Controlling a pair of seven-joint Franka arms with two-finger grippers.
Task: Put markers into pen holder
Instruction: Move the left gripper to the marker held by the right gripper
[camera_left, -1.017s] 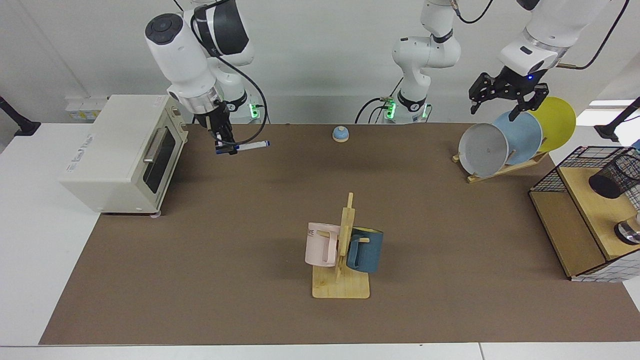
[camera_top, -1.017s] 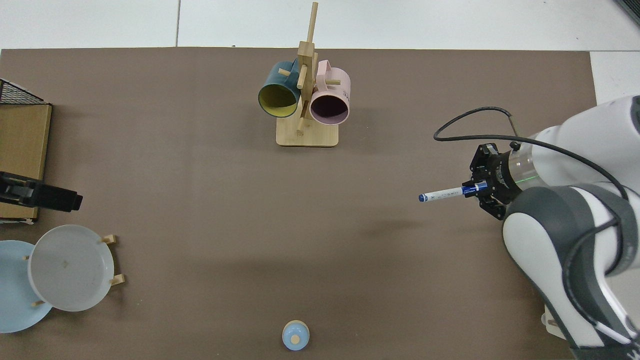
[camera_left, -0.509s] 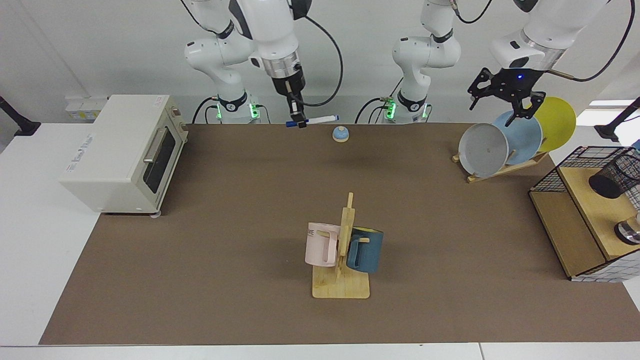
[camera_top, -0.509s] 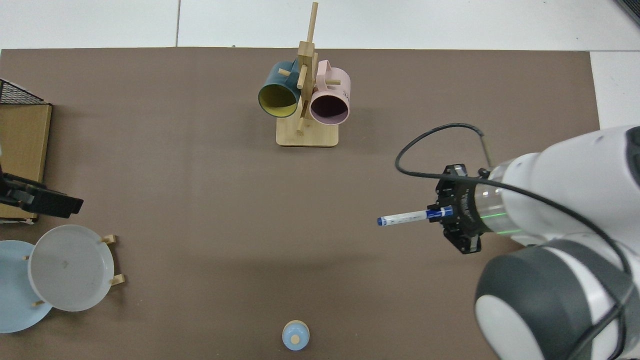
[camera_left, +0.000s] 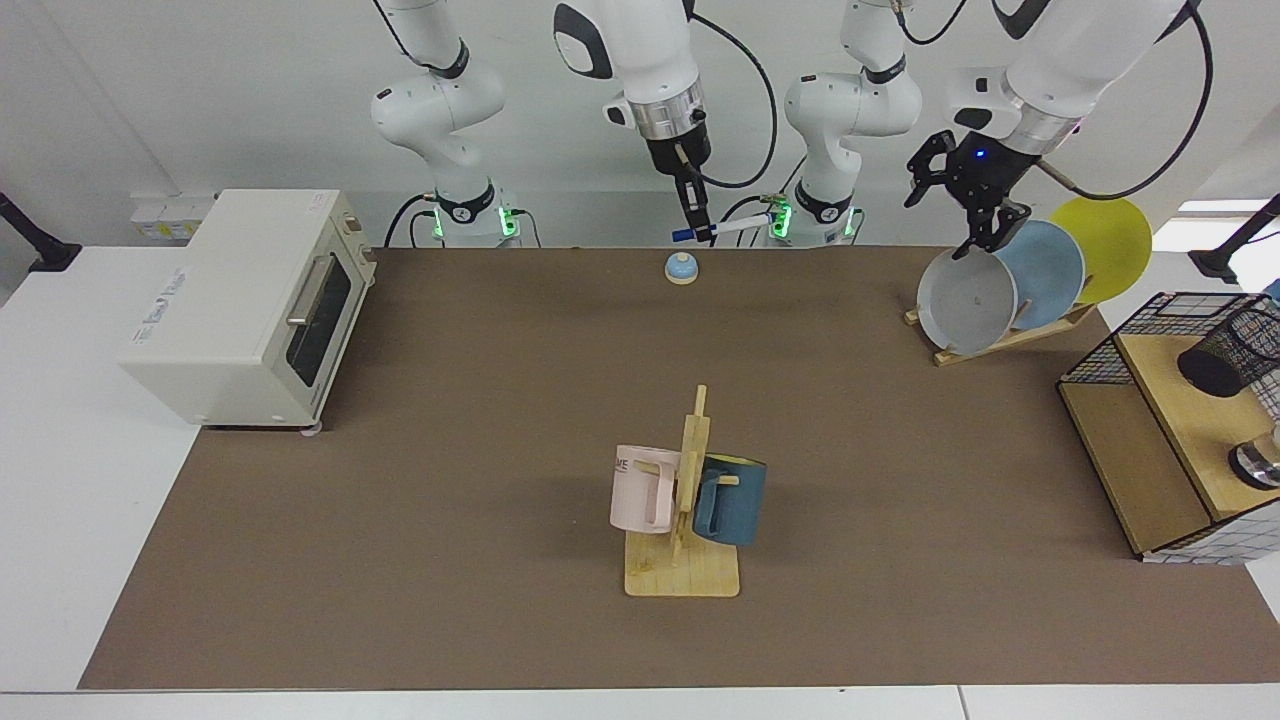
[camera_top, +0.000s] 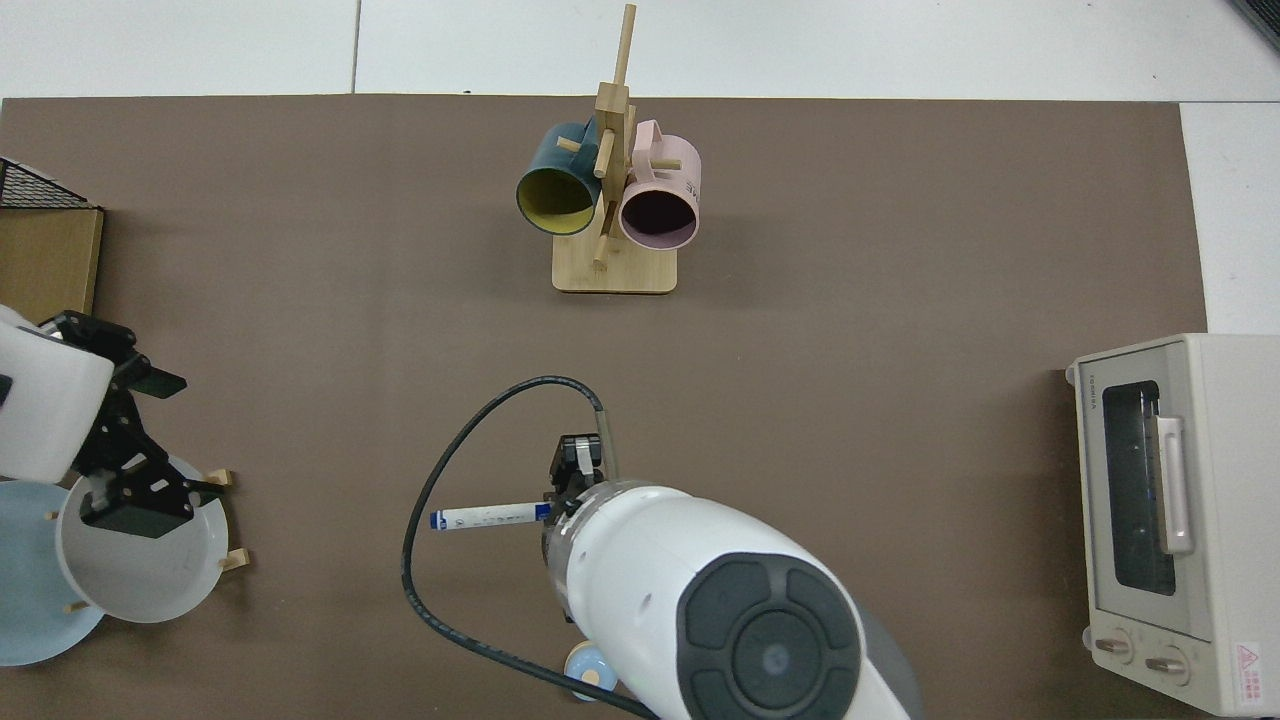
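Holding marker (camera_left: 722, 229) level in right gripper (camera_left: 700, 228), fingers clenched on the blue-cap end, barrel sticking out toward view right in the facing view; hanging in the air above the far edge of the mat (camera_left: 500, 420), just beyond the small blue bell (camera_left: 681, 267). Same marker (camera_top: 487, 517) in the top view, pointing left from right gripper (camera_top: 560, 505), mostly in plain sight beside the white arm housing. Left gripper (camera_left: 965, 210) up at far right over the plate rack (camera_left: 1005, 340), fingers spread apart, gripping nothing, tips just above the grey plate (camera_left: 966, 300); blue plate (camera_left: 1050, 268) and yellow plate (camera_left: 1105, 245) behind it. Top view: left gripper (camera_top: 135, 475) over grey plate (camera_top: 160, 570) at the left edge. Pen holder (camera_left: 1228, 352), black mesh, lying tilted on the wooden shelf of the wire basket (camera_left: 1150, 330) at the right edge, well apart from the marker. Mug tree (camera_left: 685, 520) near centre with pink mug (camera_left: 642, 488) and blue mug (camera_left: 732, 500) hung either side. Toaster oven (camera_left: 250, 300) at left, door closed.
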